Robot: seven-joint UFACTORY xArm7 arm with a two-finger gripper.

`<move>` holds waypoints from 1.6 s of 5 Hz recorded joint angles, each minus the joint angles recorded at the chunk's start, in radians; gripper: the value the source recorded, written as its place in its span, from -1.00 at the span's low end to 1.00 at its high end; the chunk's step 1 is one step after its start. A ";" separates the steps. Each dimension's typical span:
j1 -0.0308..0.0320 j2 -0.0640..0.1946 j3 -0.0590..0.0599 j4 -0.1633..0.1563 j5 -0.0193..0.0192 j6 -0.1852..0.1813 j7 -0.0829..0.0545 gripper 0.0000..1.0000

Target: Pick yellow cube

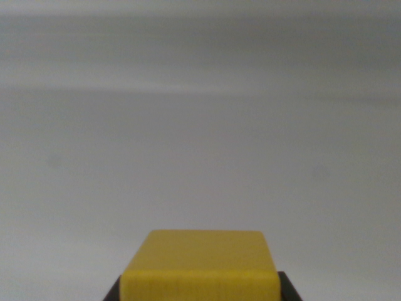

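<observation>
The yellow cube (200,263) fills the bottom centre of the wrist view, its top face and front edge showing. A dark finger (113,291) presses against its left side and another dark finger (289,288) against its right side. My gripper (200,287) is shut on the cube. The cube's lower part is cut off by the bottom edge of the picture. The surface behind it looks blurred and far off, so whether the cube touches anything below cannot be told.
A plain pale grey surface (200,138) fills the rest of the view, out of focus, with faint lighter bands across the top. No other objects show.
</observation>
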 joint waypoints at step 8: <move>0.0000 -0.050 -0.003 0.107 -0.0089 0.157 0.016 1.00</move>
